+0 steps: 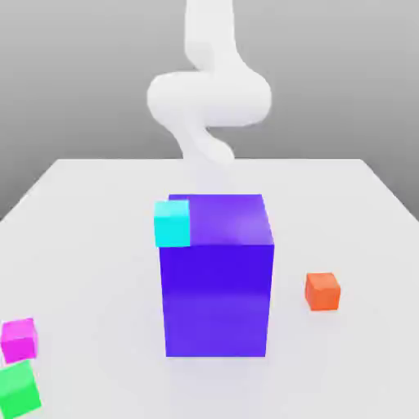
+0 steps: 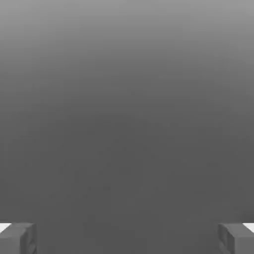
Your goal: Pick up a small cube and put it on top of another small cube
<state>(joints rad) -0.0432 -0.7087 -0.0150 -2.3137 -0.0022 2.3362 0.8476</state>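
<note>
Sitting at the top edge of the big blue block, toward the exterior view's left, is a cyan cube; an orange cube lies on the counter, apart from the block toward the exterior view's right; a magenta cube and a green cube lie close together at the exterior view's left; in the hand view the jaws of the gripper stand wide apart; the white arm rises behind the block.

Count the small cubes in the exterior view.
4. Cyan overlaps the big blue block's upper left corner; orange is right of the block; magenta and green are at far left. Others may hide behind the block.
</note>
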